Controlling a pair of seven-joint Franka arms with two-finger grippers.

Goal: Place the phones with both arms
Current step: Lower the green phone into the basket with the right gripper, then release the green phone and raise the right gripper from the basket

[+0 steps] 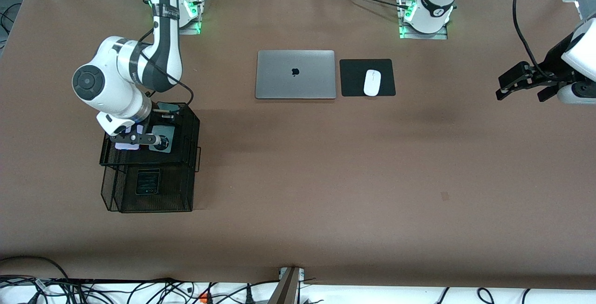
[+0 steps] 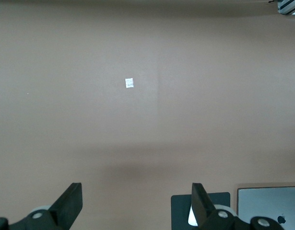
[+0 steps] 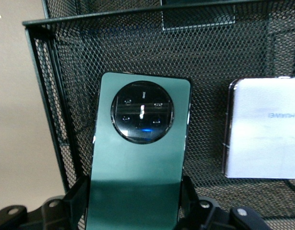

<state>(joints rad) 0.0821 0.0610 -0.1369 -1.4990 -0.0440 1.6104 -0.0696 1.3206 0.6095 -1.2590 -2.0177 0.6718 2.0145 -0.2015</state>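
The right gripper [image 1: 150, 139] was over the upper tier of the black mesh rack [image 1: 186, 122] at the right arm's end of the table, its fingers [image 3: 77, 191] clamped on the lower edges of the dark green phone [image 3: 140, 158] (camera ring facing up). The pale lilac phone [image 3: 265, 127] lay flat in the same upper tier, just beside the green one and not touching it. The black phone [image 1: 148, 181] lay in the rack's lower tier, nearer the front camera.

The left arm waited at its own end of the table; the left gripper [image 2: 137, 201] hung over bare tabletop, fingers spread apart and holding nothing.

The silver laptop [image 1: 295, 74] sat closed mid-table, with the white mouse [image 1: 372, 82] on its black pad [image 1: 354, 78] alongside.
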